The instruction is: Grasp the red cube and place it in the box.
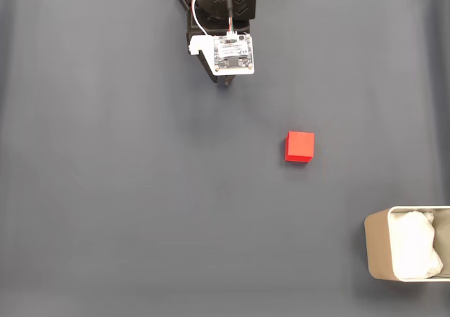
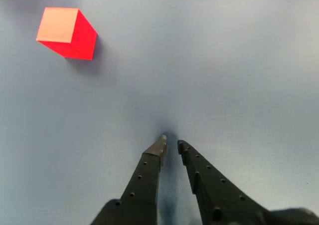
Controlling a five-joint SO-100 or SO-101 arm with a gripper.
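Red cube alone on a smooth, matte grey-blue table (image 1: 105, 190), gripper apart from it.

In the wrist view the black, studded gripper (image 2: 171, 144) is nearly clenched on nothing, tips close to the surface; the plain-faced red cube (image 2: 67, 32) lies far-left. The thin-walled, round-cornered beige box (image 1: 375, 250), white-lined, sits at the fixed view's lower right.

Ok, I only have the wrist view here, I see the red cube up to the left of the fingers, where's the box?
Observer: In the fixed view the box sits at the bottom right edge, partly cut off.
Operator: Anything in it?
Observer: White crumpled lining, no cube.
Operator: And the cube relative to the arm?
Observer: In the fixed view the red cube lies below and right of the gripper, roughly between arm and box, apart from both.
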